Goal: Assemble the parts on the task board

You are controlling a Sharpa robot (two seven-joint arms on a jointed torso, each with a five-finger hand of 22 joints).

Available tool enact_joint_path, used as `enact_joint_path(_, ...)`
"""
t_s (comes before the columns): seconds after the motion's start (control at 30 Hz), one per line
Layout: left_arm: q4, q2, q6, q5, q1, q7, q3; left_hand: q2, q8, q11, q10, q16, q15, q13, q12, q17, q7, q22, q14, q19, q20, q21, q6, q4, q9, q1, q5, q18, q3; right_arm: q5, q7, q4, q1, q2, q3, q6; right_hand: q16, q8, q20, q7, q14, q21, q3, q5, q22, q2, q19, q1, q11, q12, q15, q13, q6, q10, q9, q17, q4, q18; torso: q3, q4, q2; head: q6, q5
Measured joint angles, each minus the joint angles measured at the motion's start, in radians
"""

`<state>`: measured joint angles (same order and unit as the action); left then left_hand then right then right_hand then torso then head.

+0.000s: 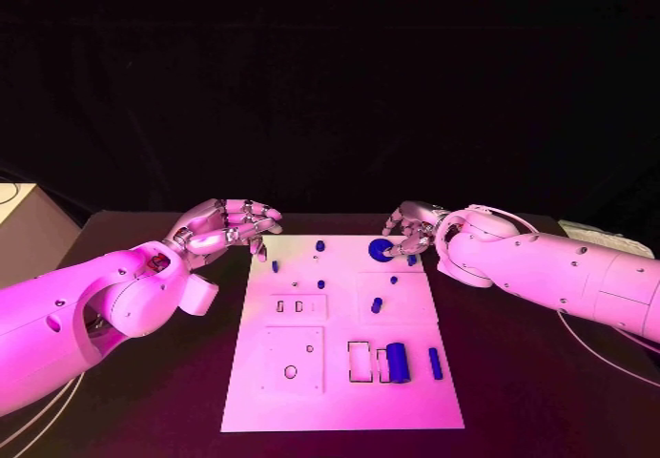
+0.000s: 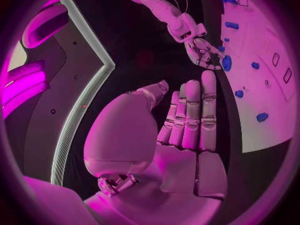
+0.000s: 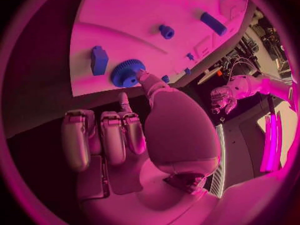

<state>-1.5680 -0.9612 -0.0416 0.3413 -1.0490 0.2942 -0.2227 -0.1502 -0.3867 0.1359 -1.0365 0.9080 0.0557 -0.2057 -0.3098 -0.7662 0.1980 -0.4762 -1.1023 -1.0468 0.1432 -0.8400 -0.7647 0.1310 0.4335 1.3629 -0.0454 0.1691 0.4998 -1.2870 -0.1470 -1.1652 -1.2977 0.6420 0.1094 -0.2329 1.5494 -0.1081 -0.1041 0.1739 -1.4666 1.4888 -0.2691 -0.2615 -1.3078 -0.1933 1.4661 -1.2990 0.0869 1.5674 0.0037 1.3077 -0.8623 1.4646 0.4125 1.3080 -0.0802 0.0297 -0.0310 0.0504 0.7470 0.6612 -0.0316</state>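
The white task board [image 1: 344, 382] lies in the middle of the table. A blue gear [image 1: 382, 250] sits at its far right corner, with small blue pegs [image 1: 322, 283] scattered nearby. A thick blue cylinder [image 1: 398, 362] and a thin blue rod [image 1: 435, 363] lie at the near right. My right hand [image 1: 417, 227] hovers at the gear's far edge, fingers bent and nearly closed. In the right wrist view its thumb tip [image 3: 145, 77] touches the gear [image 3: 128, 72], beside a blue block [image 3: 99, 60]. My left hand [image 1: 227, 227] is off the board's far left corner, holding nothing, with its fingers [image 2: 194, 115] held side by side.
Rectangular slots [image 1: 360, 360] and a raised plate with a hole [image 1: 292, 370] mark the board's near half. A pale box [image 1: 28, 229] stands at the table's far left and a flat object [image 1: 591, 234] at the far right. Cables [image 1: 591, 343] trail under the right arm.
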Motion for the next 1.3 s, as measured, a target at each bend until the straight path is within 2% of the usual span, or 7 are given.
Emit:
enact_joint_path(0.7,-0.003,-0.003,0.001,0.000,0.000,0.000,0.000,0.000,0.000,0.000,0.000,0.000,0.000,0.000,0.000,0.000,0.000,-0.001,0.000,0.000,0.000,0.000,0.000,-0.003,0.001,0.000,0.000,0.000,0.003,0.000,-0.008,0.025,0.009,-0.026,0.002,0.004,0.000,-0.006,0.000,0.000,0.000,0.000,-0.006,0.000,0.000,0.006,0.000,-0.006,0.000,0.000,0.000,0.000,-0.001,0.000,0.003,0.000,-0.006,0.000,0.0004,-0.0009,0.000,0.013,0.002)
enact_joint_path(0.73,-0.003,-0.003,0.001,0.000,0.000,0.000,0.000,0.000,0.000,0.000,0.000,0.000,0.000,0.000,0.000,0.000,0.000,-0.001,0.000,0.000,0.000,0.000,0.000,-0.003,0.001,0.000,0.000,0.000,0.003,0.000,-0.008,0.026,0.009,-0.026,0.002,0.004,0.000,-0.010,0.000,0.003,0.000,0.000,-0.010,-0.003,0.000,0.009,0.000,-0.009,0.000,0.000,0.000,0.000,-0.004,0.000,0.003,0.000,-0.006,0.000,0.0004,-0.0009,0.000,0.013,0.003)
enact_joint_path(0.8,-0.003,-0.003,0.001,0.001,0.000,0.000,0.000,0.000,0.000,0.000,0.000,0.000,0.000,0.000,0.000,0.000,0.000,-0.001,0.000,0.000,0.000,0.000,0.000,-0.003,0.001,0.000,0.000,0.000,0.003,0.000,-0.008,0.027,0.009,-0.026,0.002,0.005,0.000,-0.016,0.000,-0.001,0.000,0.000,-0.024,-0.006,0.000,0.014,0.000,-0.014,0.000,0.000,0.000,0.000,-0.012,0.000,0.005,0.000,-0.006,0.000,0.0004,-0.0009,0.000,0.013,0.003)
enact_joint_path(0.9,-0.003,-0.003,0.001,0.001,0.000,0.000,0.000,0.000,0.000,0.000,0.000,0.000,0.000,0.000,0.000,0.000,0.000,-0.001,0.000,0.000,0.000,0.000,0.000,-0.003,0.001,0.000,0.000,0.000,0.003,0.000,-0.009,0.027,0.009,-0.026,0.002,0.005,0.000,-0.023,0.000,-0.001,0.000,0.000,-0.040,-0.006,0.000,0.014,0.000,-0.015,0.000,0.000,0.000,0.000,-0.019,0.000,0.006,0.000,-0.004,0.000,0.0005,-0.0009,-0.001,0.014,0.003)
enact_joint_path(1.13,-0.003,-0.003,0.001,0.001,0.000,0.000,0.000,0.000,0.000,0.000,0.000,0.000,0.000,0.000,0.000,0.000,0.000,-0.001,0.000,0.000,0.000,0.000,0.000,-0.003,0.001,0.000,0.000,0.000,0.003,-0.001,-0.009,0.027,0.009,-0.026,0.002,0.005,0.000,-0.043,0.000,-0.011,0.000,0.004,-0.106,-0.011,0.001,0.017,0.000,-0.017,0.000,0.000,0.000,0.000,-0.058,0.000,0.006,0.000,-0.004,0.000,0.0005,-0.0009,-0.001,0.014,0.003)
enact_joint_path(1.27,-0.003,-0.004,0.001,0.001,0.000,0.000,0.000,0.000,0.000,0.000,0.000,0.000,0.000,0.000,0.000,0.000,0.000,-0.001,0.000,0.000,0.000,0.000,0.000,-0.003,0.001,0.000,0.000,0.000,0.003,-0.008,-0.007,0.023,0.009,-0.027,0.003,0.003,0.000,-0.051,0.000,-0.018,0.000,0.004,-0.153,-0.011,0.000,0.021,0.000,-0.013,-0.013,0.000,-0.001,0.000,-0.082,0.002,0.004,0.000,-0.005,0.000,0.0005,-0.0009,-0.001,0.014,0.004)
enact_joint_path(1.3,-0.003,-0.004,0.001,0.001,0.000,0.000,0.000,0.000,0.000,0.000,0.000,0.000,0.000,0.000,0.000,0.000,0.000,-0.001,0.000,0.000,0.000,0.000,0.000,-0.003,0.001,0.000,0.000,0.000,0.003,-0.012,-0.007,0.021,0.009,-0.028,0.003,0.002,0.000,-0.055,0.000,-0.018,0.000,0.004,-0.166,-0.012,0.000,0.022,0.000,-0.011,-0.013,0.000,-0.007,0.000,-0.087,0.002,0.004,0.000,-0.005,0.000,0.0005,-0.0009,-0.001,0.014,0.004)
